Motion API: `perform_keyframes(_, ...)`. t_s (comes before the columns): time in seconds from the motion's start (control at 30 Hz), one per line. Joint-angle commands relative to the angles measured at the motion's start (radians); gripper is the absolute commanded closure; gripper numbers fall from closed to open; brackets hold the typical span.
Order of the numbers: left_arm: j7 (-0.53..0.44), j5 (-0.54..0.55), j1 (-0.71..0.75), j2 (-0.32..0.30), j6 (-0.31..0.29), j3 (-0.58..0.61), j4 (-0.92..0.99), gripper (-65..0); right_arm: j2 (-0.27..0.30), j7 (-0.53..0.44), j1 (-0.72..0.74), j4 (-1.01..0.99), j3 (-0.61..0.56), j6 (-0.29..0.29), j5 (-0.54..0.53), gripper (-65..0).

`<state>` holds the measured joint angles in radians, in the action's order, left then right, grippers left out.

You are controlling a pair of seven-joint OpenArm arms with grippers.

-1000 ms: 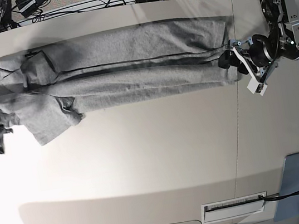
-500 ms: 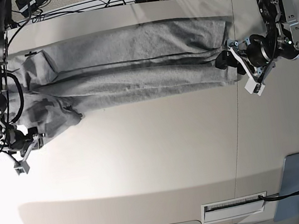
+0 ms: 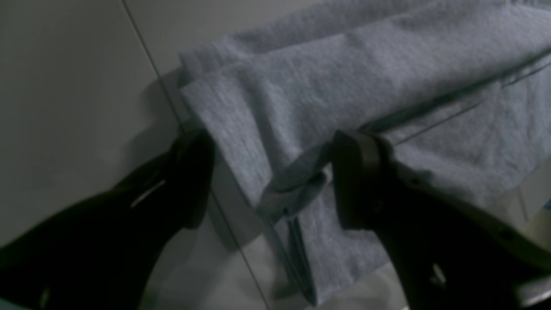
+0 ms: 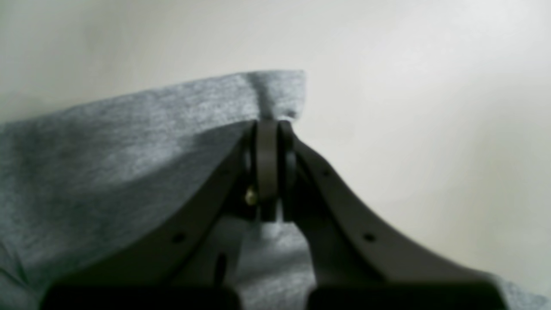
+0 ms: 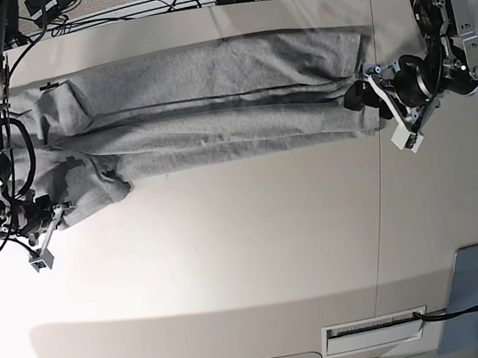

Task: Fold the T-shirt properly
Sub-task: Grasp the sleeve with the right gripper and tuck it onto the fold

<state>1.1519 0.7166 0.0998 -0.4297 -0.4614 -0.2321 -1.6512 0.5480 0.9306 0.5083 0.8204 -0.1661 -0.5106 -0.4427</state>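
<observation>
We see the right gripper (image 4: 267,172) pinching the T-shirt (image 5: 218,101) sleeve at base view's left. The left gripper (image 3: 271,181) stands wide around the hem; we judge it should close squarely before lifting.

The T-shirt (image 5: 210,102) is covering the upper band of the table (image 5: 233,261). Bare tabletop is lying open across the frame's middle and lower part.

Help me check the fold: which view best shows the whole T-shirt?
The base view: the T-shirt lies full-length, folded lengthwise. The left wrist view shows only its layered end; the right wrist view only one pinched corner.
</observation>
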Motion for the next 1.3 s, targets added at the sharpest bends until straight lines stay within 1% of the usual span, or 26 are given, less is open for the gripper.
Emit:
perform_keyframes(0.0,-0.021,0.01,-0.014,-0.016,0.0,-0.008,-0.016,-42.9,0.029,-0.002,0.019,0.025,0.002,-0.002,0.006,-0.3)
perform_keyframes(0.1,-0.026,-0.009,-0.014,-0.016,0.0,-0.008,-0.016,-42.9,0.067,-0.003,-0.001,0.111,0.002,-0.003,0.005,0.0)
perform_keyframes(0.2,-0.026,-0.019,-0.014,-0.017,0.0,-0.008,-0.016,-42.9,0.117,-0.02,-0.089,0.291,0.002,0.002,-0.023,0.0)
perform_keyframes(0.23,-0.027,-0.017,-0.014,-0.017,0.0,-0.008,-0.016,-42.9,0.135,-0.034,-0.13,0.37,0.002,0.015,-0.03,0.0)
perform_keyframes(0.3,-0.027,-0.017,-0.014,-0.016,0.0,-0.008,-0.016,-42.9,0.163,-0.039,-0.214,0.538,0.002,0.061,-0.011,0.0)
perform_keyframes(0.4,-0.026,-0.017,-0.014,-0.016,0.0,-0.008,-0.016,-42.9,0.19,-0.015,-0.347,0.758,0.002,0.157,0.07,0.0)
perform_keyframes(0.53,-0.025,-0.018,-0.008,-0.017,0.0,-0.008,-0.016,-42.9,0.195,-0.011,-0.538,0.975,0.002,0.254,0.205,0.0)
perform_keyframes(0.63,-0.026,-0.018,0.006,-0.017,0.0,-0.008,-0.016,-42.9,0.195,-0.001,-0.676,1.103,0.002,0.307,0.27,0.0)
perform_keyframes(0.73,-0.029,-0.017,0.021,-0.017,0.0,-0.008,-0.016,-42.9,0.195,0.009,-0.8,1.202,0.002,0.347,0.34,0.0)
perform_keyframes(0.87,-0.038,-0.017,0.025,-0.017,0.0,-0.008,-0.016,-42.9,0.194,-0.001,-0.919,1.277,0.002,0.356,0.357,0.0)
perform_keyframes(1.0,-0.063,-0.017,0.025,-0.017,0.0,-0.008,-0.016,-42.9,0.195,-0.009,-0.996,1.324,0.002,0.355,0.358,0.0)
perform_keyframes(1.13,-0.073,-0.017,0.025,-0.017,0.0,-0.008,-0.016,-42.9,0.195,-0.061,-1.047,1.363,0.002,0.338,0.357,0.0)
perform_keyframes(1.27,-0.074,-0.017,0.025,-0.017,0.0,-0.008,-0.016,-42.9,0.195,-0.047,-1.062,1.379,0.002,0.334,0.358,0.0)
